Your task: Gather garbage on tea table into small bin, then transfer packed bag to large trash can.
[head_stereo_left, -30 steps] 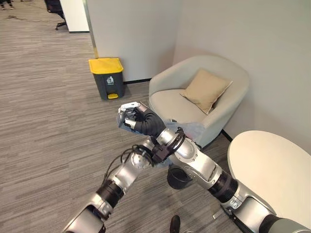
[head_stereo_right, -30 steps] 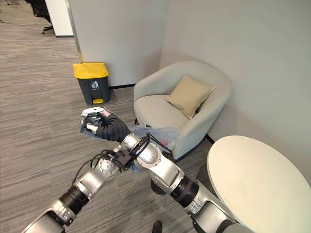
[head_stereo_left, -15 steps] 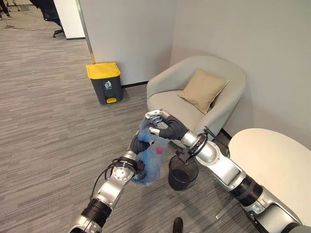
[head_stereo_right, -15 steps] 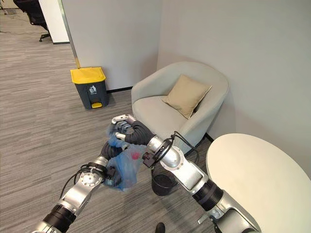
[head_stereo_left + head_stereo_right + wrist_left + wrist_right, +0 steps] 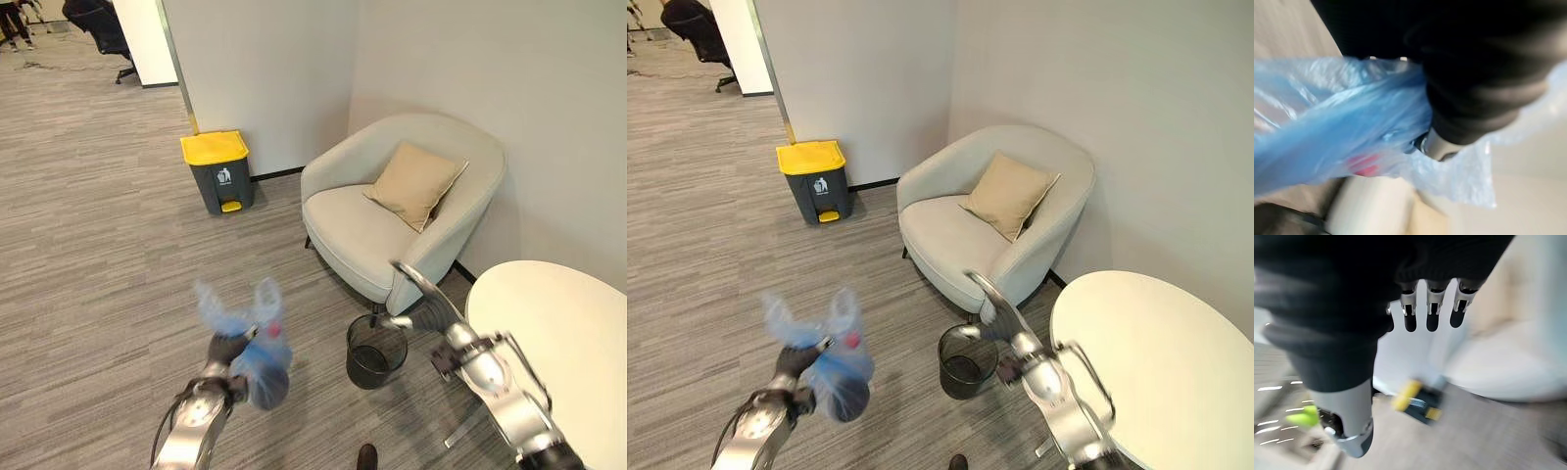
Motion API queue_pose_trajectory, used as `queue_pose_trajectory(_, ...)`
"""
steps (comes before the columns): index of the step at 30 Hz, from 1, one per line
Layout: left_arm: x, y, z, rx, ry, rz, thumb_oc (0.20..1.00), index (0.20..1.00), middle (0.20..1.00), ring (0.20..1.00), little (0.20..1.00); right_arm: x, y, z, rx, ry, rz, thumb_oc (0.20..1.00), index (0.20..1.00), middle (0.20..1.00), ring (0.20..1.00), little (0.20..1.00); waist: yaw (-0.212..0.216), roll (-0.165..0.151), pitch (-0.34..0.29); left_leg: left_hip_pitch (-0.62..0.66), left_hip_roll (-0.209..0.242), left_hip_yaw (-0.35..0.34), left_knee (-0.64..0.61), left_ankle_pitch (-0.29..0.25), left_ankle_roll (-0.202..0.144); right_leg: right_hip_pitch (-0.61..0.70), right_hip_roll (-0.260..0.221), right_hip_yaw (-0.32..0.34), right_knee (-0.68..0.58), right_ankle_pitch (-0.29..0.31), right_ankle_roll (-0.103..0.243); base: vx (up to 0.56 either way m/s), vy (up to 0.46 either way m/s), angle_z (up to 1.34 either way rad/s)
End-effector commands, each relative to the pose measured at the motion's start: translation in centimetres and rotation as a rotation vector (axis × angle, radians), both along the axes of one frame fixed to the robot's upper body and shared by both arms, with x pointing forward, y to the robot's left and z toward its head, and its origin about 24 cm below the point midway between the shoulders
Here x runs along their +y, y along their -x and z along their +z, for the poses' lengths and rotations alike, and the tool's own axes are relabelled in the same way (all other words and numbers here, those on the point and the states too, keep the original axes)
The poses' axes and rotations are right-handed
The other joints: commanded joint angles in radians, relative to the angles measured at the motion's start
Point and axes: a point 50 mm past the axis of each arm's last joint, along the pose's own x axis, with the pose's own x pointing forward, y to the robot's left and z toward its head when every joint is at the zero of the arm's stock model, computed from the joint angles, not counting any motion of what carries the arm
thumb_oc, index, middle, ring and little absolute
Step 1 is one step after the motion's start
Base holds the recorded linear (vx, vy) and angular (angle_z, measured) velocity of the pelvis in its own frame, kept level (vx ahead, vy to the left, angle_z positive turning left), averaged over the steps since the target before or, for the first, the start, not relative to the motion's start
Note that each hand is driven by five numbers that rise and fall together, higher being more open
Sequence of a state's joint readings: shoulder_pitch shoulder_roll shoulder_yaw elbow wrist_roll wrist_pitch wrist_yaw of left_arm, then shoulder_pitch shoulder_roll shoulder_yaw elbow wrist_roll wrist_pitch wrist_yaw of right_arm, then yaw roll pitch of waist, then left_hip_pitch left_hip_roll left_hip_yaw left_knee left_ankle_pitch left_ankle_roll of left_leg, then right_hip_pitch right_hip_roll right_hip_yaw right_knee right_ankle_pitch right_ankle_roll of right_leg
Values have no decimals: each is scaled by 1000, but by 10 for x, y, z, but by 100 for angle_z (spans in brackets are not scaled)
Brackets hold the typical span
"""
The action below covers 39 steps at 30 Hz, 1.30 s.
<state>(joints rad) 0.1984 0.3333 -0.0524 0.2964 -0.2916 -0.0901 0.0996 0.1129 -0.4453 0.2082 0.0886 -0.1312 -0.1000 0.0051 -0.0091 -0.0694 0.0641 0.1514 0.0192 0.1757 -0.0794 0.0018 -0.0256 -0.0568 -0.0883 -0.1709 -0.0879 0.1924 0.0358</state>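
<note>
One hand does the work — our left hand point(image 5: 223, 350) is closed round the blue bag point(image 5: 257, 360), hanging below it. Our right hand point(image 5: 1430, 303), fingers straight, holds nothing. Beyond — the big bin point(image 5: 219, 171) lies ahead, well apart.

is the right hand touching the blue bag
Apart. The right wrist view shows the right hand with straight fingers holding nothing; the left hand grips the blue bag.

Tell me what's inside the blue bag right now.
Through the blue bag in the left hand, something red shows near the top; the rest of its contents are hidden by the plastic.
</note>
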Motion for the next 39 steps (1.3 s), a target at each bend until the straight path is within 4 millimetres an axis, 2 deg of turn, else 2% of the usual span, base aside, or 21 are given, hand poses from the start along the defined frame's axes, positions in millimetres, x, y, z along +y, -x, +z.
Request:
queue_pose_trajectory(1, 10, -20, 22, -117, -34, -53, 200, 200, 200, 200, 200, -1, -20, 17, -68, -79, -3, 1000, 1000, 1000, 1000, 1000, 3, 8, -2, -41, 14, -51, 13, -47, -13, 131, -6, -41, 60, -228, 78, 3, -19, 3)
queue_pose_trajectory(2, 10, -20, 22, -117, -35, -53, 200, 200, 200, 200, 200, -1, -20, 17, -68, -79, -2, 1000, 1000, 1000, 1000, 1000, 2, 8, -2, -41, 14, -51, 13, -47, -13, 131, -6, -41, 61, -228, 78, -1, -30, -3)
queue_pose_trajectory(6, 30, 6, 4, -11, -43, 9, 200, 200, 200, 200, 200, -28, -2, -13, 75, -29, -103, 1000, 1000, 1000, 1000, 1000, 7, 10, 8, -50, 16, -61, 29, -50, -15, 131, -3, -47, 66, -237, 73, -5, -29, 4)
queue_pose_trajectory(10, 45, 38, -22, 94, 89, 197, 200, 200, 200, 200, 200, -49, 13, -35, 187, -28, -210, 1000, 1000, 1000, 1000, 1000, 26, 8, 52, -110, 19, -94, 87, -50, -23, 109, 1, -61, 81, -250, 60, -74, -69, 17)
queue_pose_trajectory(12, 47, 37, -21, 79, 106, 220, 200, 200, 200, 200, 200, -52, 12, -34, 178, -28, -228, 1000, 1000, 1000, 1000, 1000, 29, 5, 73, -149, 18, -104, 121, -50, -28, 93, -4, -76, 88, -251, 56, -171, -57, 37)
queue_pose_trajectory(14, 48, 26, -16, 42, 105, 226, 200, 200, 200, 200, 200, -59, 12, -34, 164, -30, -280, 1000, 1000, 1000, 1000, 1000, 41, -4, 120, -243, 14, -101, 205, -47, -48, 64, -26, -120, 101, -248, 50, -213, -48, 74)
queue_pose_trajectory(16, 45, 19, -13, 21, 103, 216, 200, 200, 200, 200, 200, -64, 14, -38, 175, -29, -318, 1000, 1000, 1000, 1000, 1000, 39, -2, 130, -283, 36, -52, 251, -57, -47, 51, -43, -171, 107, -249, 48, -87, 12, 106)
queue_pose_trajectory(17, 45, 14, -10, 11, 91, 201, 200, 200, 200, 200, 200, -67, 17, -42, 186, -30, -350, 1000, 1000, 1000, 1000, 1000, 29, -3, 132, -295, 68, 37, 274, -65, -36, 43, -59, -218, 109, -246, 48, 46, 67, 105)
queue_pose_trajectory(18, 44, 9, -8, 4, 82, 186, 200, 200, 200, 200, 200, -68, 17, -44, 192, -35, -372, 1000, 1000, 1000, 1000, 1000, 18, 0, 131, -283, 102, 111, 289, -94, -39, 49, -66, -247, 114, -256, 57, 83, 111, 91)
queue_pose_trajectory(19, 44, 9, -8, 6, 80, 178, 200, 200, 200, 200, 200, -67, 18, -46, 203, -39, -375, 1000, 1000, 1000, 1000, 1000, 16, 3, 128, -275, 108, 132, 280, -94, -37, 49, -70, -262, 117, -256, 58, 169, 173, 118)
queue_pose_trajectory(22, 43, 10, -10, 26, 65, 162, 200, 200, 200, 200, 200, -65, 19, -51, 224, -43, -380, 1000, 1000, 1000, 1000, 1000, 15, -1, 123, -266, 100, 132, 273, -106, -29, 62, -84, -275, 129, -255, 69, 108, 166, 61)
queue_pose_trajectory(24, 45, 8, -8, 22, 41, 148, 200, 200, 200, 200, 200, -57, 15, -52, 228, -56, -362, 1000, 1000, 1000, 1000, 1000, 25, -10, 126, -267, 78, 118, 273, -127, -12, 61, -106, -262, 150, -256, 82, 90, 294, 9)
queue_pose_trajectory(26, 47, 4, -2, 4, 16, 131, 200, 200, 200, 200, 200, -49, 9, -51, 220, -66, -336, 1000, 1000, 1000, 1000, 1000, 40, -10, 139, -270, 46, 95, 274, -153, 18, 17, -148, -239, 245, -256, 96, 74, 328, 12)
queue_pose_trajectory(28, 49, -1, 4, -16, -14, 113, 200, 200, 200, 200, 200, -43, 4, -49, 206, -81, -323, 1000, 1000, 1000, 1000, 1000, 43, -12, 155, -264, 22, 73, 268, -164, 36, -22, -171, -197, 337, -255, 107, 81, 214, -21)
queue_pose_trajectory(29, 50, -5, 7, -26, -24, 110, 200, 200, 200, 200, 200, -41, 2, -48, 197, -91, -323, 1000, 1000, 1000, 1000, 1000, 39, -12, 164, -259, 11, 63, 262, -165, 40, -50, -165, -164, 382, -251, 113, 26, 175, -4)
queue_pose_trajectory(30, 49, -9, 9, -36, -28, 104, 200, 200, 200, 200, 200, -39, 0, -47, 190, -98, -319, 1000, 1000, 1000, 1000, 1000, 31, -14, 175, -263, -2, 58, 252, -143, 52, -96, -142, -121, 412, -229, 102, 85, 185, 43)
queue_pose_trajectory(31, 47, -12, 9, -42, -22, 101, 200, 200, 200, 200, 200, -38, -2, -45, 180, -103, -314, 1000, 1000, 1000, 1000, 1000, 21, -8, 180, -247, -18, 40, 241, -149, 61, -135, -103, -58, 416, -241, 96, 174, 172, 43)
queue_pose_trajectory(32, 43, -15, 9, -49, -18, 86, 200, 200, 200, 200, 200, -38, -5, -40, 158, -110, -313, 1000, 1000, 1000, 1000, 1000, 12, -1, 189, -228, -37, 15, 226, -158, 68, -170, -84, -37, 389, -232, 88, 255, 128, 45)
queue_pose_trajectory(35, 39, -17, 8, -43, -11, 78, 200, 200, 200, 200, 200, -39, -6, -39, 154, -113, -314, 1000, 1000, 1000, 1000, 1000, 1, 0, 198, -205, -59, -22, 221, -175, 72, -205, -68, -13, 348, -206, 92, 247, 19, 45)
queue_pose_trajectory(36, 38, -18, 7, -40, -13, 74, 200, 200, 200, 200, 200, -39, -7, -38, 146, -109, -313, 1000, 1000, 1000, 1000, 1000, -7, 0, 200, -192, -70, -39, 217, -186, 70, -239, -72, -7, 318, -174, 100, 218, -22, 43)
queue_pose_trajectory(39, 35, -18, 5, -33, -14, 66, 200, 200, 200, 200, 200, -39, -7, -37, 144, -108, -312, 1000, 1000, 1000, 1000, 1000, -19, 1, 201, -156, -79, -67, 215, -213, 60, -277, -84, -28, 268, -140, 112, 300, -66, 36)
